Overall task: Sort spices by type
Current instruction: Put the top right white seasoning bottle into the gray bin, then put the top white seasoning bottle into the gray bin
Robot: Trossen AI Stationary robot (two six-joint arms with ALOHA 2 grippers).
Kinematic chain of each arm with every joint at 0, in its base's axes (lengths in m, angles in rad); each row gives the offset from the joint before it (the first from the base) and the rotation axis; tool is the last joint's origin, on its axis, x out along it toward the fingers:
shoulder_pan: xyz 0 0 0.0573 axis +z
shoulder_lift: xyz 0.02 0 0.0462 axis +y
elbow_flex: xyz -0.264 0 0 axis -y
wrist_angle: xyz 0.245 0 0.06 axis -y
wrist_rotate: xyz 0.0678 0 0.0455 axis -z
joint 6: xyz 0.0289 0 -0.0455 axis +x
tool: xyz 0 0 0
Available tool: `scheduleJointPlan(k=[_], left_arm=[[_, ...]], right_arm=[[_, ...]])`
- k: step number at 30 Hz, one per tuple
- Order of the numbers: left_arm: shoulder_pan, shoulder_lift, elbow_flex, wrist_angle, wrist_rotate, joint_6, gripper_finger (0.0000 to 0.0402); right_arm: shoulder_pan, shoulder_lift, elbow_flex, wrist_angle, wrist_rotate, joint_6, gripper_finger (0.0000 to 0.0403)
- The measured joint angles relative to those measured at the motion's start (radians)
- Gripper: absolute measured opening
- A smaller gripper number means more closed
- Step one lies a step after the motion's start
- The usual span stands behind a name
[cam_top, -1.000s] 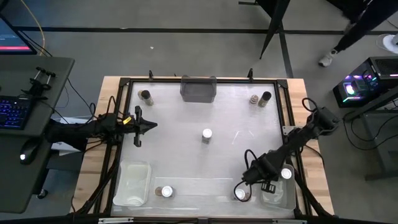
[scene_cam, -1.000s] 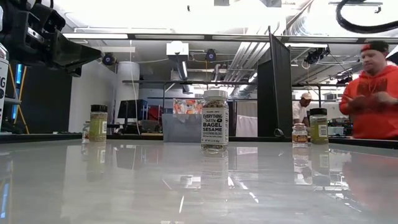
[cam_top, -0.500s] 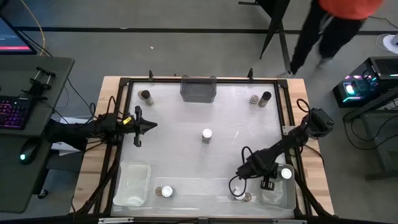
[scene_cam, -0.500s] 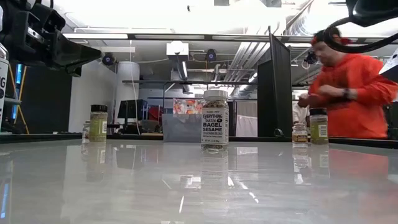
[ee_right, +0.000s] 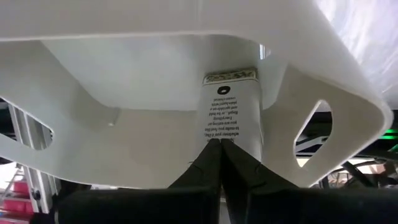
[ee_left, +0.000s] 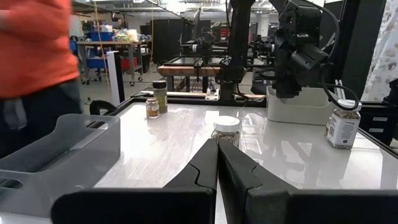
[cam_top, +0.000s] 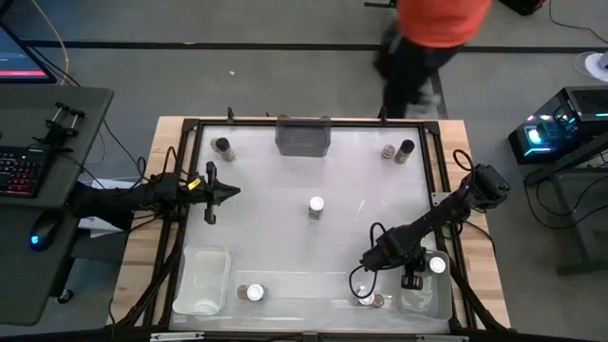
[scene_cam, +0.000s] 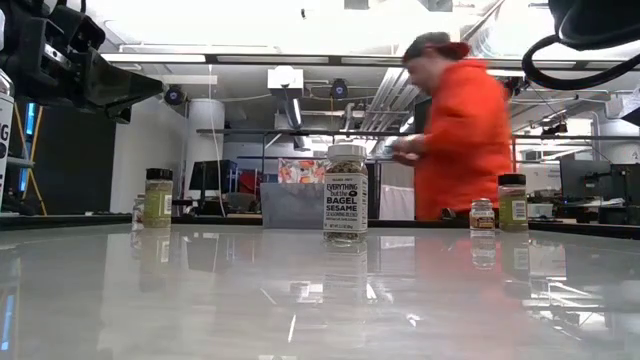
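Note:
Small spice jars stand scattered on the white table: one in the middle (cam_top: pixel 315 205), two far left (cam_top: pixel 221 145), two far right (cam_top: pixel 388 151), two at the near edge (cam_top: pixel 249 293), two (cam_top: pixel 372 300) beside the near-right clear bin (cam_top: pixel 425 302), and a white-lidded one (cam_top: pixel 437 265) inside that bin. My right gripper (cam_top: pixel 410 281) is shut and tipped down at this bin. In its wrist view the fingertips (ee_right: pixel 219 144) stand right before a labelled jar (ee_right: pixel 230 112). My left gripper (cam_top: pixel 233 192) waits shut and level at the table's left side. My right gripper's shut fingertips stand against or just short of the labelled side (ee_right: pixel 227 127) of a jar at the clear bin. The fingers themselves cover the spot, so I cannot tell whether they touch it.
A grey bin (cam_top: pixel 302 135) stands at the far edge and a second clear bin (cam_top: pixel 201 280) at the near left. A dark frame runs round the table. A person in orange (cam_top: pixel 432 24) walks past the far side.
My right gripper has rolled about its wrist and tipped a little at the near-right bin, then held still, staying shut. The person in orange has walked along the table's far side from right toward the middle.

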State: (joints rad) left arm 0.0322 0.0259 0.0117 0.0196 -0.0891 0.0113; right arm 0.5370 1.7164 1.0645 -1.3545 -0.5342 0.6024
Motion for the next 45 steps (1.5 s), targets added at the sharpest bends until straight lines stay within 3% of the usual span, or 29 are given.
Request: scheduleJointPlan(k=[16,32,39,45], left_arm=[[0.0,0.0,0.0,0.0,0.0,0.0,0.0],[0.0,0.0,0.0,0.0,0.0,0.0,0.0],[0.0,0.0,0.0,0.0,0.0,0.0,0.0],[0.0,0.0,0.0,0.0,0.0,0.0,0.0]], right_arm=[[-0.007,0.0,-0.082,-0.032,-0.001,-0.008,0.0],[-0.006,-0.005,0.064,-0.105,0.021,-0.009,0.0],[-0.021,-0.069,0.23,-0.175,0.267,-0.01,0.0],[-0.115,-0.119,0.335,0.097,0.67,-0.085,0.0]])
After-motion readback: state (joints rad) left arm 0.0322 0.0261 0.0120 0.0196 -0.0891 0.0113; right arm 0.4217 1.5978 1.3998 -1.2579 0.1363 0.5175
